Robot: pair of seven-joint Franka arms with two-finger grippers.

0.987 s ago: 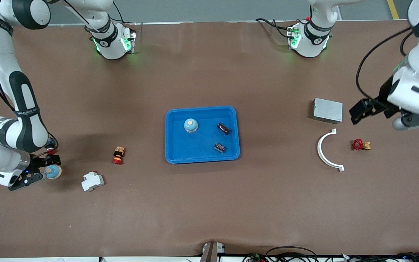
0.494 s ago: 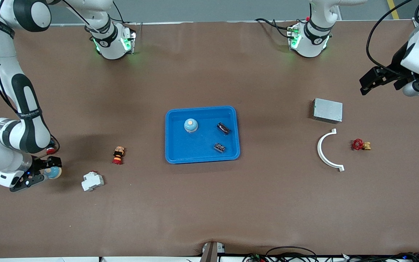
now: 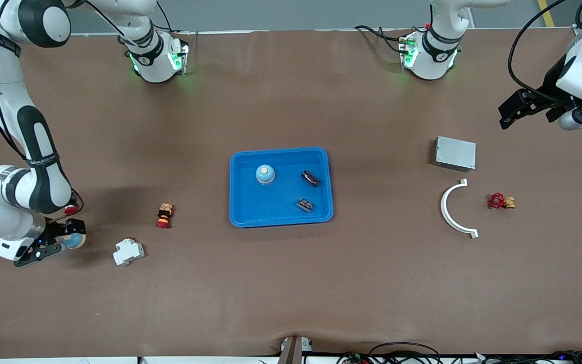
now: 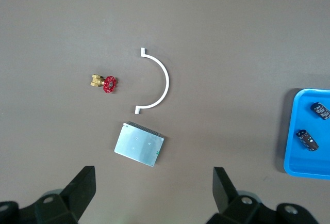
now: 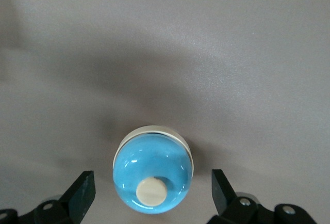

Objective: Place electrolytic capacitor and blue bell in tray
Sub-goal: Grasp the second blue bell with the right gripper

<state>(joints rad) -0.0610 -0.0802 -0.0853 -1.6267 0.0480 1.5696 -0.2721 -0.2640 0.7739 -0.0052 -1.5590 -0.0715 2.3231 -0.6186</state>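
Bell (image 5: 152,176) between wide-open right end effector (image 3: 54,238); breaker (image 3: 128,251) nearby; left end effector (image 4: 154,195) open.

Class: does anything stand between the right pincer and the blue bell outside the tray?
Nothing visible. The right pincer is open, its fingers either side of the blue bell, with only bare table around it.

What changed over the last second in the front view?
The left tool, open, rose from beside the grey metal box toward the left arm's base end of the table. The right tool barely shifted, open around the blue bell on the table. The tray and its contents stayed put.
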